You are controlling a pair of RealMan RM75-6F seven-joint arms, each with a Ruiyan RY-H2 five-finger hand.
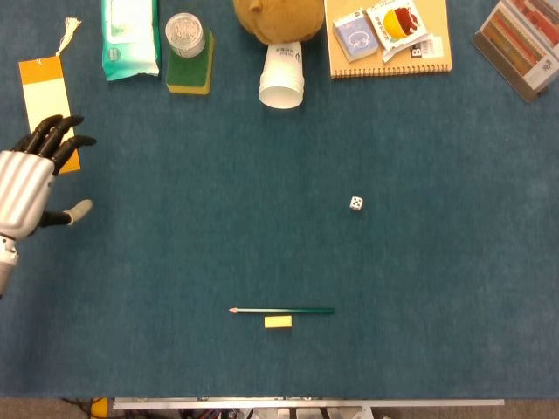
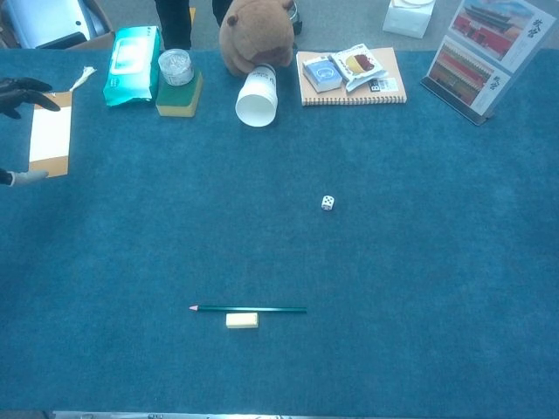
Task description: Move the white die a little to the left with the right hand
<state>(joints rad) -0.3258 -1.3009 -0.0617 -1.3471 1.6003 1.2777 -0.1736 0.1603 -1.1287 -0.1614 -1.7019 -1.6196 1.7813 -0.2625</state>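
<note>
The white die (image 1: 356, 203) (image 2: 327, 202) lies alone on the blue tabletop, right of centre. No hand is near it. My left hand (image 1: 31, 186) (image 2: 17, 96) hovers at the table's far left edge, fingers spread and holding nothing, partly over the orange-and-white bookmark (image 1: 48, 115) (image 2: 50, 133). My right hand does not show in either view.
A green pencil (image 1: 282, 311) and a yellow eraser (image 1: 278, 322) lie near the front. Along the back stand a wipes pack (image 1: 129, 37), a jar on a sponge (image 1: 189, 54), a tipped paper cup (image 1: 281, 77), a plush toy (image 1: 278, 19), a notebook (image 1: 389, 39) and a brochure stand (image 1: 520, 45).
</note>
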